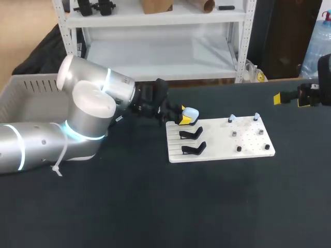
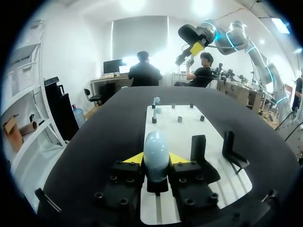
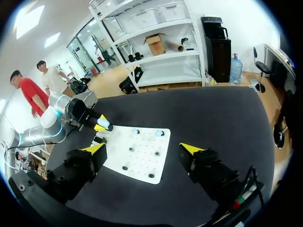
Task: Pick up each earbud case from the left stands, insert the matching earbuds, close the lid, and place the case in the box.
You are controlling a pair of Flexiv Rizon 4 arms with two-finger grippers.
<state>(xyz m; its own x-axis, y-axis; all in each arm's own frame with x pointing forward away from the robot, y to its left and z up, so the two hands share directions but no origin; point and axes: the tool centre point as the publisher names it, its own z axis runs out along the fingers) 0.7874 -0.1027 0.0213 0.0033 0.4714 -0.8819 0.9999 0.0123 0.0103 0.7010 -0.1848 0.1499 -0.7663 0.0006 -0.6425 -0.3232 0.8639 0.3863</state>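
A pale blue earbud case [image 1: 190, 113] [image 2: 156, 149] sits on the rearmost stand at the left end of the white board [image 1: 248, 142]. My left gripper [image 1: 185, 118] [image 2: 156, 160] is shut on it, one yellow tip against each side. Two black stands [image 1: 191, 134] [image 2: 199, 146] nearer the front hold nothing. Two pale earbuds [image 1: 231, 118] [image 2: 155, 100] stand on pegs along the board's far edge. My right gripper [image 1: 289, 99] [image 3: 142, 150] hangs open and holds nothing above the table's right rear, well clear of the board. From there the case [image 3: 103, 124] shows small in the left fingers.
A grey bin [image 1: 31, 98] stands at the table's left rear, behind my left arm. Several small dark pegs [image 1: 238, 149] dot the board's right half. Bare black tabletop spreads in front of the board.
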